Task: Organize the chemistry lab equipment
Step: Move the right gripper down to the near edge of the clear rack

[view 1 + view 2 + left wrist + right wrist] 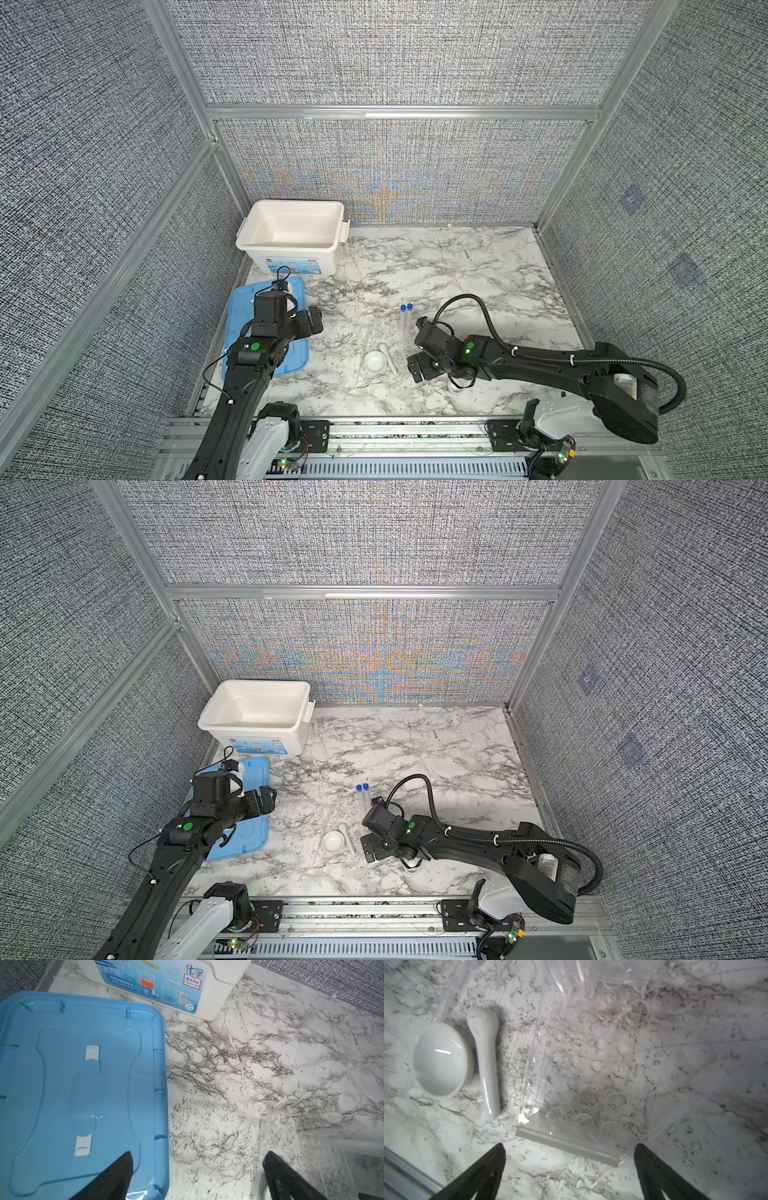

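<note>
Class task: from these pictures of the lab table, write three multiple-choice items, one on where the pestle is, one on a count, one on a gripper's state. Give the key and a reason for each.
1. Where does the pestle lie, relative to the mortar bowl?
A inside it
B beside it, flat on the table
C propped upright on its rim

2. How many blue-capped tubes are on the table?
A one
B two
C four

3. How is the right gripper?
A open, holding nothing
B shut on the pestle
C shut on a tube

Key:
1 B, the right wrist view shows it lying alongside the bowl.
2 B, two blue caps sit side by side in both top views.
3 A, its fingers stand wide apart and grip nothing.
</note>
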You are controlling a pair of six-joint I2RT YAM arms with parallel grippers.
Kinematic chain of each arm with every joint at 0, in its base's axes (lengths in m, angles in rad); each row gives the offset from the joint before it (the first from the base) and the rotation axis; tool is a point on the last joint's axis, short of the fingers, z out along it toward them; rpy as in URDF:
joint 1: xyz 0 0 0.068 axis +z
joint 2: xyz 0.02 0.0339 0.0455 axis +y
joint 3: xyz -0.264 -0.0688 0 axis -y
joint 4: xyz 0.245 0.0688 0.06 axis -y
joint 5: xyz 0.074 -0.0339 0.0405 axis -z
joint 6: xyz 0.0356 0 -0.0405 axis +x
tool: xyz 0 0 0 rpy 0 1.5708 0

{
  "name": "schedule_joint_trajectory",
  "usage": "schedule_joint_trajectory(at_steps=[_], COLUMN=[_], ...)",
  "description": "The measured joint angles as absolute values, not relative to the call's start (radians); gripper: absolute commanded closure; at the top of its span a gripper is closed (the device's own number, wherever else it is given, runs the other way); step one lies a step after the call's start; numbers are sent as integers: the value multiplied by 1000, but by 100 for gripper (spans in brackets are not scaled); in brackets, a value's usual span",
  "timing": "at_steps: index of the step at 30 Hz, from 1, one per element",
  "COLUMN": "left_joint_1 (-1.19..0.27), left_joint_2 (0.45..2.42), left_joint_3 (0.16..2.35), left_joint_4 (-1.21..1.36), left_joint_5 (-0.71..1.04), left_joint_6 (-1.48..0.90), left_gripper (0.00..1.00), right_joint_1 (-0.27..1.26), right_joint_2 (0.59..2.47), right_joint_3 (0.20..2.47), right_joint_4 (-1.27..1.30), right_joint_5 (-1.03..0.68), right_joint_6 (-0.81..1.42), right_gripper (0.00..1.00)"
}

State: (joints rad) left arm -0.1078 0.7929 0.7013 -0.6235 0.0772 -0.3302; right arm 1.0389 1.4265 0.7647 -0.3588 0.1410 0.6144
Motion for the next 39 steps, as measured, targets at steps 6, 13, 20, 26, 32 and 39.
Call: schedule_joint_trajectory(at_steps=[6,13,20,26,32,39], left_joint_1=[-109,-110,-111,-111,-111,-111], left_joint_2=[791,800,796,788,785,775], left_joint_3=[701,701,701,701,701,701], left_joint_4=[-624,-625,-625,-625,-625,-625], left_joint_5=[62,62,63,63,63,63], left_joint_6=[-331,-331,-331,-334,-334,-334], left_gripper=[1,1,1,1,1,1], right_joint_1=[1040,1042,1047,1060,1066,1069], right_joint_2=[1478,1499,1548,1582,1598,1631], right_joint_3=[786,788,818,848,857,874], right_joint_4=[-358,-367,-371,-385,-398,-419], right_joint_5=[161,182,187,206,228,243], right_joint_6=[630,665,679,685,697,709], right_gripper=[1,5,11,12,13,13])
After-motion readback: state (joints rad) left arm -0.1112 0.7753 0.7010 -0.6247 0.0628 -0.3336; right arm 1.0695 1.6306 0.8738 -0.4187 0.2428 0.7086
